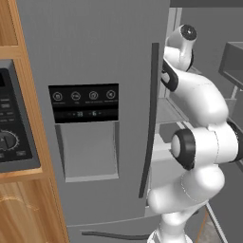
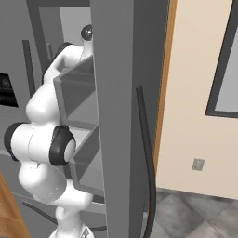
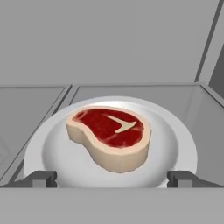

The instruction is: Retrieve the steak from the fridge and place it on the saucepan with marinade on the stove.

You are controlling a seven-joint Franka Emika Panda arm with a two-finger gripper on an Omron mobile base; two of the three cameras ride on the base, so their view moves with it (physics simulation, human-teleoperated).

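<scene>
Where the hand looks along its own fingers, the steak lies straight ahead of it, a thick slab with a deep red top, a pale bone mark near the middle and a tan rim of fat around the edge. It rests flat on a white plate, roughly at the plate's middle, with bare white showing on every side of it. The plate sits on a grey shelf inside the fridge, and beyond the meat a plain grey back wall rises.

The gripper stands wide open and holds nothing. Its two dark fingertips show low at either side, one left of the steak and one right of it, spread wider than the meat but narrower than the plate. They appear to sit just short of the plate's near rim; whether they touch it is hard to judge from this angle. The steak lies between the lines of the two tips but ahead of them, not yet between the pads.

From the left base camera the white arm bends up and reaches into the compartment past the shut left door with its black dispenser panel and long dark handle. From the right base camera the open right door stands edge-on beside the arm, its bins facing the arm.
</scene>
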